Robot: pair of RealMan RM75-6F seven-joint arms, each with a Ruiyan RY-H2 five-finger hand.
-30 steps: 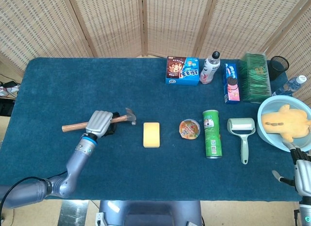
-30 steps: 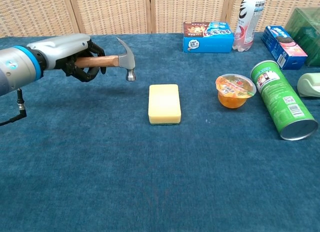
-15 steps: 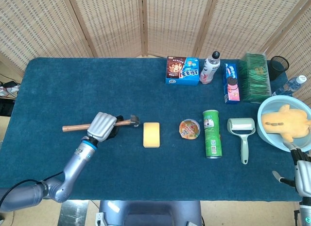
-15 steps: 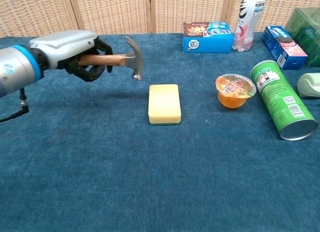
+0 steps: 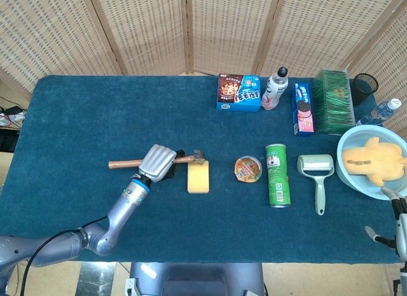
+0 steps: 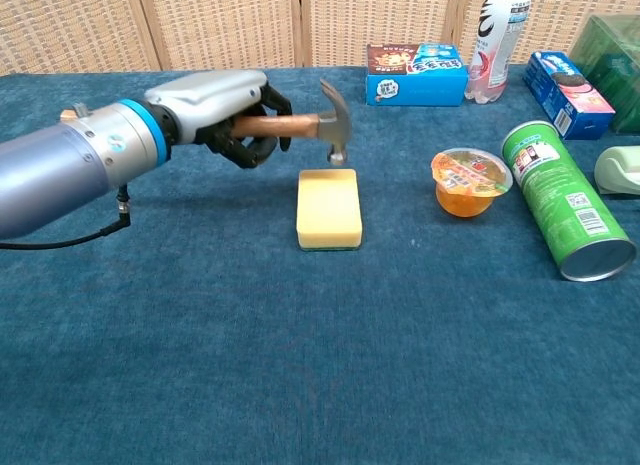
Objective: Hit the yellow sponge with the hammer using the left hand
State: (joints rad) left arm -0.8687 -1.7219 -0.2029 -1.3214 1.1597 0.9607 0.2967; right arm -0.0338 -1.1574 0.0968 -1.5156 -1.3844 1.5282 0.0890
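Hammer (image 6: pixel 300 125) clamped in our left hand (image 6: pixel 222 103) has shifted rightward; its head now overhangs the sponge (image 6: pixel 328 207)

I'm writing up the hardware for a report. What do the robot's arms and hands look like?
The left arm is a smooth silver-grey tube with a blue ring at the wrist and a thin black cable beneath. The left hand has a pale grey shell and black fingers. Only grey and black parts of the right hand show.

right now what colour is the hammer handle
Brown wood, with a metal head; the hammer shows best in the chest view.
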